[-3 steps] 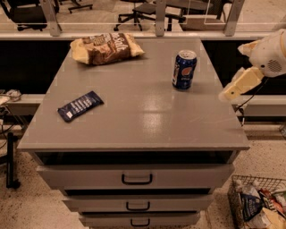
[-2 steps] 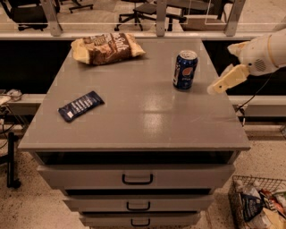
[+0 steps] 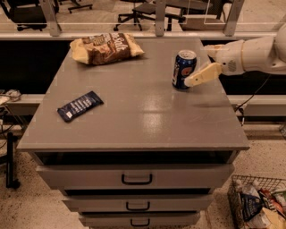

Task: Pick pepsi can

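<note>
Office-type room, swivel chairs (image 3: 138, 9) out back, and a grey drawer cabinet whose worktop (image 3: 134, 116) holds everything. The big change in the last second: the claw (image 3: 198, 66) has swung in from 3 o'clock. It was hanging off the worktop's edge and is now right up against the pepsi can (image 3: 184, 68). The can stands upright at about 1 o'clock on the worktop and hasn't budged. The claw looks spread wide, holding nothing, with its near finger just beside the can's right side, maybe touching. So I'd call the approach basically done; it needs to straddle the can and close. The chip bag (image 3: 106, 48) at 11 o'clock and the blue snack wrapper (image 3: 80, 106) at 9 are well apart from this.
</note>
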